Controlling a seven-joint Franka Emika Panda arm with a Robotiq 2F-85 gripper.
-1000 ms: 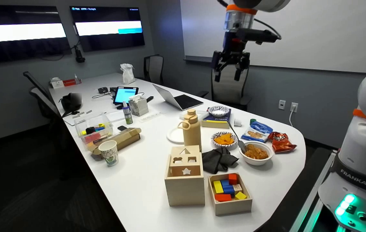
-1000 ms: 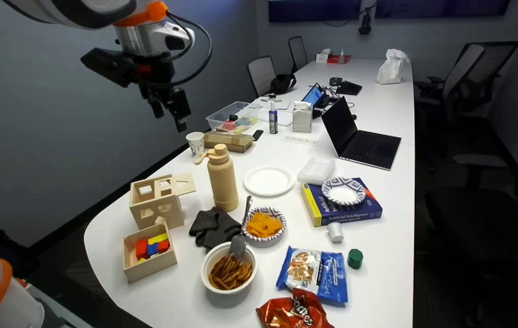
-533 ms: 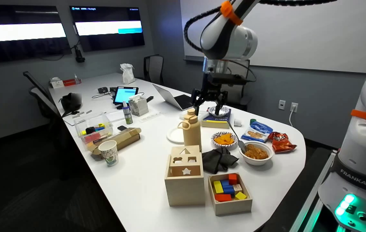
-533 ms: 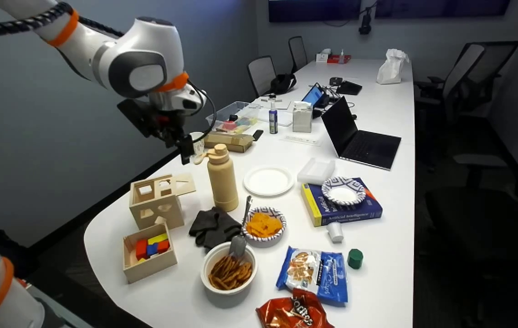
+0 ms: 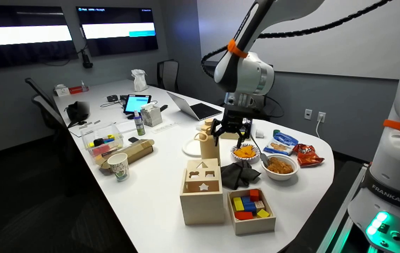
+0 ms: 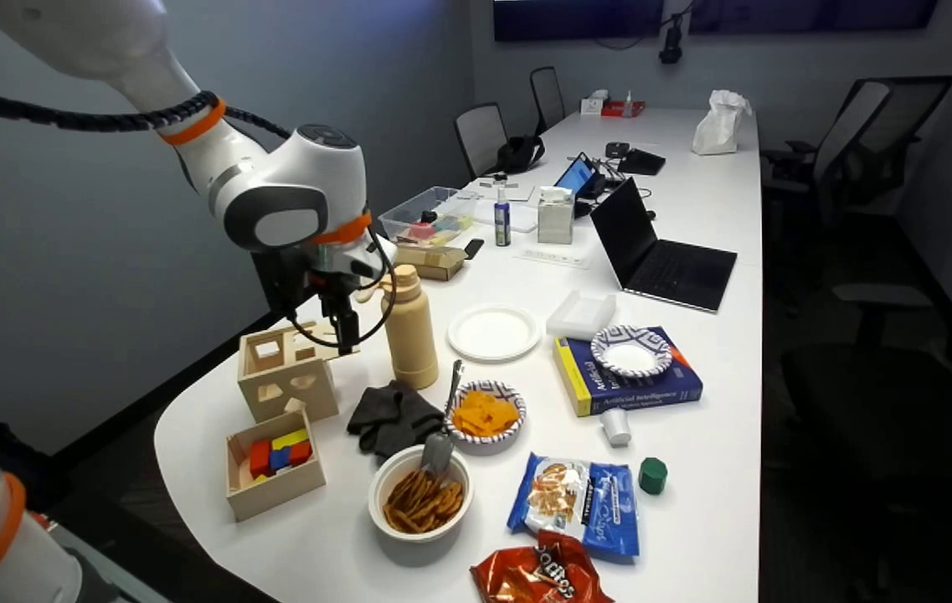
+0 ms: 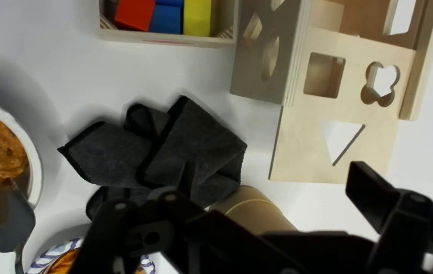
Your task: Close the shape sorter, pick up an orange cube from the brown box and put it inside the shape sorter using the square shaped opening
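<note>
The shape sorter point(image 5: 202, 207) is a pale wooden box, also in the other views point(image 6: 287, 387) point(image 7: 264, 85). Its lid point(image 5: 193, 164) is slid part way out and overhangs the side near the bottle; it has square, clover and triangle openings point(image 7: 300, 152). The open wooden box of blocks point(image 5: 254, 230) stands beside the sorter, also in the other views point(image 6: 283, 494) point(image 7: 166, 38). An orange-red cube point(image 5: 254, 195) lies in its corner, also in the wrist view point(image 7: 134, 14). My gripper point(image 5: 228, 143) point(image 6: 342, 331) is open and empty, above the lid's overhanging end and the bottle point(image 7: 273, 173).
A tan bottle point(image 6: 410, 335) stands close to the lid's overhang and under my gripper point(image 7: 258, 213). A dark cloth point(image 6: 396, 419), a bowl of orange chips point(image 6: 484, 414) and a white bowl of snacks point(image 6: 421, 494) are nearby. A paper cup point(image 5: 118, 167) stands farther off.
My gripper has come down from high above the table to low over the bottle and the sorter's lid, staying open. The sorter, box and blocks have not moved.
</note>
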